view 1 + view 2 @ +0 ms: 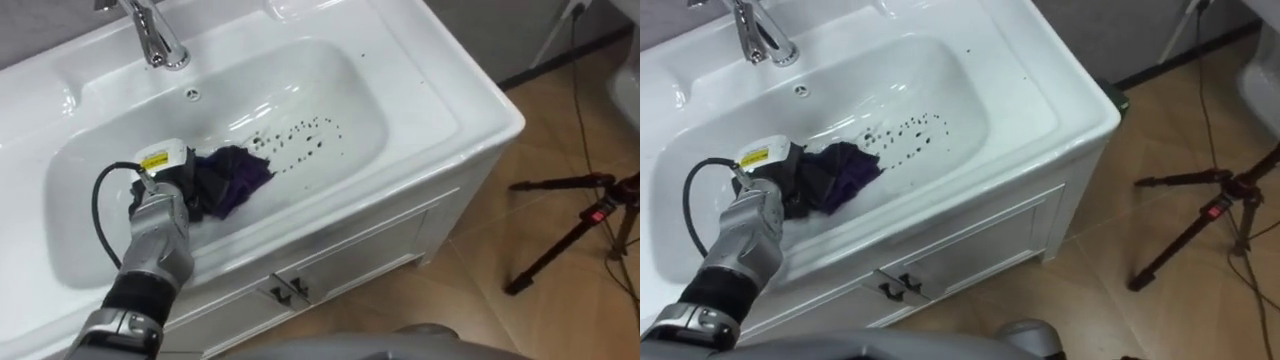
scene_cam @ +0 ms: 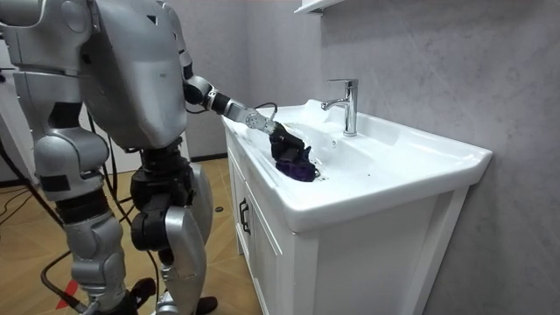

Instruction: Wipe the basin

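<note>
The robot stands at the vanity with its left hand [image 1: 168, 192] down inside the basin [image 1: 345, 85], fingers curled round a bunched purple cloth [image 1: 238, 176] that lies on the bowl floor. A scatter of dark specks [image 1: 300, 135] sits just beyond the cloth, on the side away from the hand and below the faucet [image 1: 155, 42]. Assessment: wiping is under way, soiled patch not yet cleared. Next stroke should press the cloth across the specks with the grip kept firm.

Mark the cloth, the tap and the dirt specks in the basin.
cloth [image 1: 240, 178], left eye view, purple bunched middle.
tap [image 1: 152, 38], left eye view, chrome stem.
dirt specks [image 1: 300, 135], left eye view, middle of the cluster.
</note>
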Tool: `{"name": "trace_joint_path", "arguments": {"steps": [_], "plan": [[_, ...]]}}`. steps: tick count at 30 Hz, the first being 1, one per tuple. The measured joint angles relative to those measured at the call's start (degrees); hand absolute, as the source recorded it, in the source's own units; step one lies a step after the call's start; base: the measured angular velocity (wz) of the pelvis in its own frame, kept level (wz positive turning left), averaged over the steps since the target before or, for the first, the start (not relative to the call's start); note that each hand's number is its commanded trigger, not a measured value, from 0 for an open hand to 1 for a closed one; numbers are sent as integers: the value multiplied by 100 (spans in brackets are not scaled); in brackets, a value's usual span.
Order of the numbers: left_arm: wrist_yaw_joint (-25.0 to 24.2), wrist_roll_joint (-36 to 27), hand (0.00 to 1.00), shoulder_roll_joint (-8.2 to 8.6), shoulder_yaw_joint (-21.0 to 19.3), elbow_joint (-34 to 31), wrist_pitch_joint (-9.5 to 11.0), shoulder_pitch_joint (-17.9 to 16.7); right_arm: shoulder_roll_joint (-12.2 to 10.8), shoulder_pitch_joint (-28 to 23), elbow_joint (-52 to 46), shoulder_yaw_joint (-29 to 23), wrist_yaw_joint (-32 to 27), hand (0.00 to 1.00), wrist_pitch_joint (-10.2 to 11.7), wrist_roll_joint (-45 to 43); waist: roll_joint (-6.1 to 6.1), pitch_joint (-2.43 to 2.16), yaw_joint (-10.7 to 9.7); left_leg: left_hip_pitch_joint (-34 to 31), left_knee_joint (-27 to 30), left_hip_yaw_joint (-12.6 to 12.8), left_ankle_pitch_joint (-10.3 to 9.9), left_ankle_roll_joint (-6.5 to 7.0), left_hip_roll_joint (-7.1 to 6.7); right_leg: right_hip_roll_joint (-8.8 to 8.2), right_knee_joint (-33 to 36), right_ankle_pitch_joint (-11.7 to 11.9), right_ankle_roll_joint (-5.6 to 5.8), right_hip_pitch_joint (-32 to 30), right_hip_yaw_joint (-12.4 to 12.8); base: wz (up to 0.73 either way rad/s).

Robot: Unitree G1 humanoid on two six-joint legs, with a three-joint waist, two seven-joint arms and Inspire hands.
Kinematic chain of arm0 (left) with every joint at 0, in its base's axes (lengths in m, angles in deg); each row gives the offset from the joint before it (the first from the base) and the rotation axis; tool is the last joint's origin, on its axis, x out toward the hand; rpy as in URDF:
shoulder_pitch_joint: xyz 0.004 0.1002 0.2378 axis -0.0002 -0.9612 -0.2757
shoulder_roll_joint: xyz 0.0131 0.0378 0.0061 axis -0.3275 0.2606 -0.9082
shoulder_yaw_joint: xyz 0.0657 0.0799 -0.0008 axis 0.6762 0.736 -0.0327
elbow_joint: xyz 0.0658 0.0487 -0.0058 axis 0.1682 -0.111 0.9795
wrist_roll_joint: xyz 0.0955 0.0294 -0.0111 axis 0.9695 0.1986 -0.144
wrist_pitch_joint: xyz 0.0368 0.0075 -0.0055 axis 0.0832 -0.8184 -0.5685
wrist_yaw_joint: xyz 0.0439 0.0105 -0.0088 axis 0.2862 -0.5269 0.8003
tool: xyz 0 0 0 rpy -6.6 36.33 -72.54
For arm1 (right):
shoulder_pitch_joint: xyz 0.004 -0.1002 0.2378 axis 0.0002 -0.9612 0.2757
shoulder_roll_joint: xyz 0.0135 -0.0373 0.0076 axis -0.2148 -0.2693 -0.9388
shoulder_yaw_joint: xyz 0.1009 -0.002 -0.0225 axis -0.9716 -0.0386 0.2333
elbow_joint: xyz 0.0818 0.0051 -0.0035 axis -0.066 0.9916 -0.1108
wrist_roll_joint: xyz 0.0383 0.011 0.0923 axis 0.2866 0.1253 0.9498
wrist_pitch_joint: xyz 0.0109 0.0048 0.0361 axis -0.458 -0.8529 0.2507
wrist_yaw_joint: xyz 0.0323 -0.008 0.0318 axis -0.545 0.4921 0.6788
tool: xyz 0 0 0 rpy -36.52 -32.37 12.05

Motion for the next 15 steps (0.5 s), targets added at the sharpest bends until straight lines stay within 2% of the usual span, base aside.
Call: {"name": "trace_joint_path", "arguments": {"steps": [7, 15], "plan": [[-7, -14, 100, 3, 75, 77, -8, -1, 14, -67, 24, -354, 128, 0, -81, -47, 9, 1, -78, 95, 2, 202, 1, 0, 6, 39, -68, 59, 51, 7, 271, -15], [0, -122, 100, -6, 212, 181, -9, 75, 11, -63, 187, -344, 333, 0, -118, -22, 37, 2, -241, 106, 2, 307, 1, 1, 0, 16, -75, 79, 64, 3, 277, -4]]}}
